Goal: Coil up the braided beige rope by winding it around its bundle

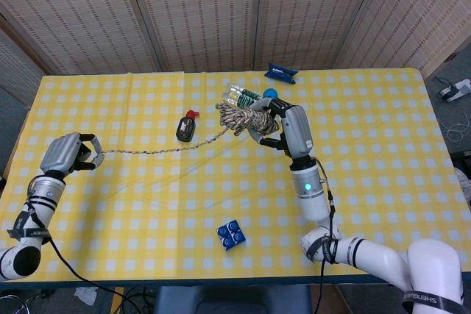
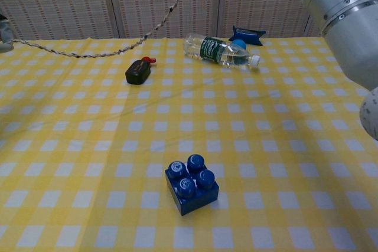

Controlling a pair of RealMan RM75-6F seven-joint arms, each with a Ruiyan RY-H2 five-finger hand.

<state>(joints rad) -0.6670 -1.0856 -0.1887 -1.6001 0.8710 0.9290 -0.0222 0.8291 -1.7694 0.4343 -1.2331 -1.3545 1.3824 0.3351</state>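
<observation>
The right robot hand (image 1: 283, 124) is raised above the far middle of the tabletop (image 1: 368, 182), its fingers wrapped around the bundle (image 1: 243, 118) of braided beige rope (image 1: 165, 148), which it holds up off the yellow checked cloth. From the bundle a single free strand runs down and away in a shallow sag toward the robot's left, passing just in front of the small black object with a red tip (image 1: 185, 128) in the head view. The strand's far end is pinched in the left robot hand (image 1: 65, 155), whose fingers are curled in on it near the left edge of the tabletop. In the chest view only a sliver of that hand shows at the frame's edge, with the strand crossing over the cloth.

A clear plastic water bottle (image 2: 220, 51) lies on its side behind the bundle, with a blue ball (image 1: 270, 94) just beside it and a dark blue packet (image 1: 281, 73) further back. A blue toy building brick (image 2: 191, 183) sits near the front edge, well apart from the rest.
</observation>
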